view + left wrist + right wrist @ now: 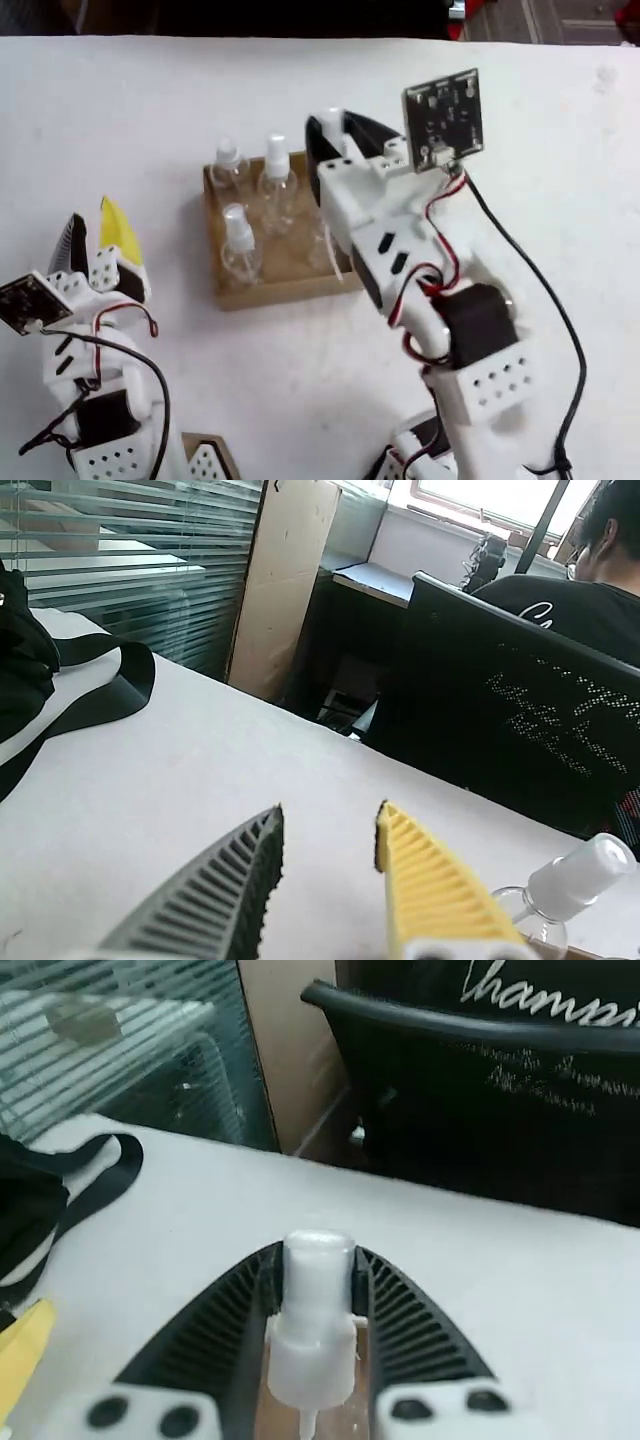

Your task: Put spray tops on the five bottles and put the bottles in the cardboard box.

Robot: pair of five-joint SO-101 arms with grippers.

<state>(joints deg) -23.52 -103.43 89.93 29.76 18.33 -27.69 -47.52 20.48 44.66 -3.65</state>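
Frame centre: cardboard box (270, 290) w/ three capped bottles (240, 245). Clamped in right jaws at box's right side: another spray top (312, 1340), prob. for lowering in. Lower left: left jaws apart, empty.

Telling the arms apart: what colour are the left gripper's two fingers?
Left gripper: one yellow, one dark grey, clearest in left wrist view.

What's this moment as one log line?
right gripper shut on spray top | left gripper open | three capped bottles in cardboard box

Partly legible white script in right wrist view; no legible numbers
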